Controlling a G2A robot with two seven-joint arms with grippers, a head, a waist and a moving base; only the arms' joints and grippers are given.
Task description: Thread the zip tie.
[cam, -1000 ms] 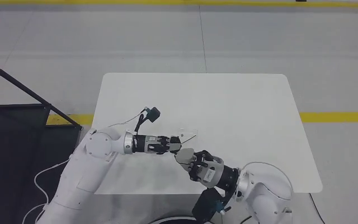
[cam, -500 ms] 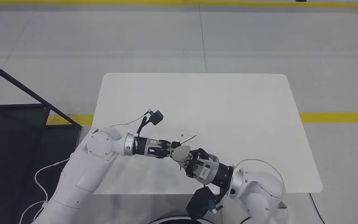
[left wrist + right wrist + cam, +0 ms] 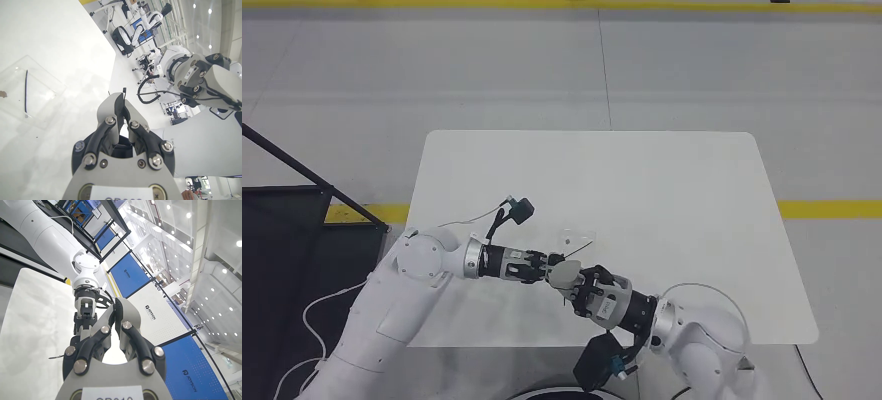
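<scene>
Right gripper [image 3: 115, 310] has edged toward left gripper [image 3: 122, 100] beside the clear plastic tray [image 3: 45, 75], both clamped on the light, springy black plastic zip tie [image 3: 124, 90], best pinched near its ends.

From the top view I get bright, flat, even light across the white table [image 3: 692, 200]. In my left wrist view the table glares almost to blank white, the clear plastic tray [image 3: 43, 85] catches a pale sheen, and the left claw [image 3: 122, 99] is evenly lit. Ceiling lamps [image 3: 189, 214] blaze as round spots in the right wrist view. Both wrist views bend straight lines near their edges.
</scene>
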